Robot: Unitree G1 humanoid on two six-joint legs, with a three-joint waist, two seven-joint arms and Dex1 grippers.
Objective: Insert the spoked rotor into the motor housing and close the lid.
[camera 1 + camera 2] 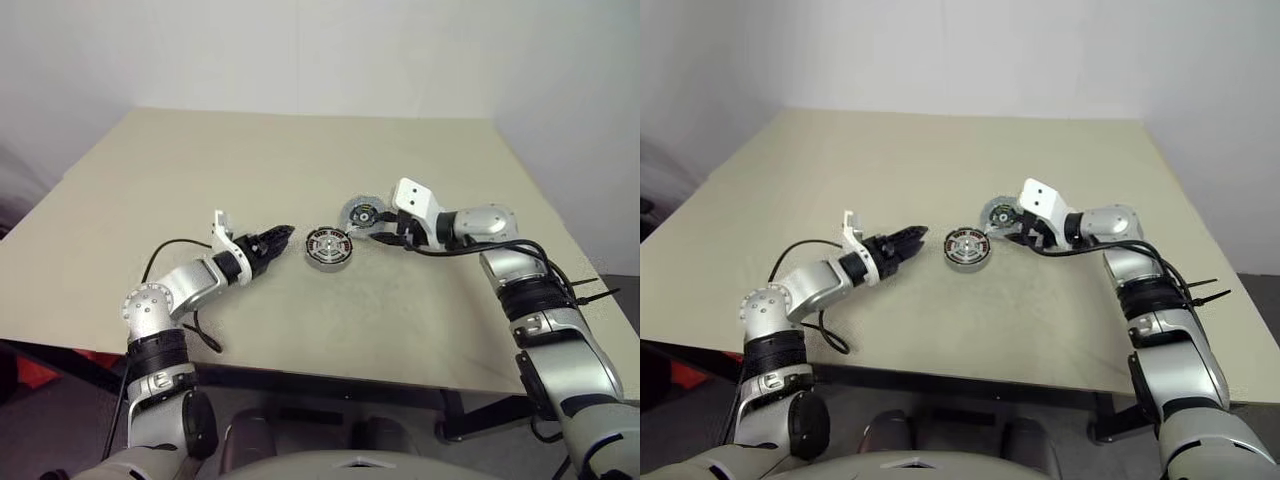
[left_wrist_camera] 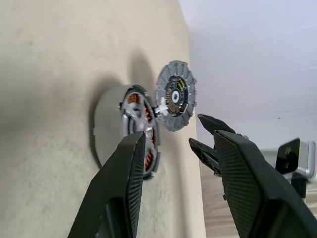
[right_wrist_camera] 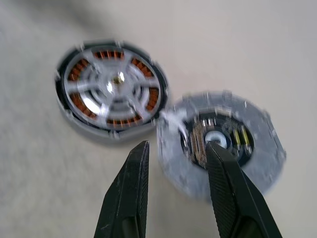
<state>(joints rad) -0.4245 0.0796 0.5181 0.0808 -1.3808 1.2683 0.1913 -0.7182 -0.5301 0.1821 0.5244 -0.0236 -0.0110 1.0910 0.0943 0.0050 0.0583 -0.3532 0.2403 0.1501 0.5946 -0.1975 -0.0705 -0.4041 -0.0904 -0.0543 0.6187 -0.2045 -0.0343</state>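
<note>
I see the motor housing (image 1: 328, 247) lying flat in the middle of the desk (image 1: 250, 170), with the copper coils of the spoked rotor (image 3: 110, 88) inside it. The lid (image 1: 360, 214) is near my open right gripper (image 1: 385, 238), just beside the housing. My left gripper (image 1: 282, 236) stands open and empty, farther off.
</note>
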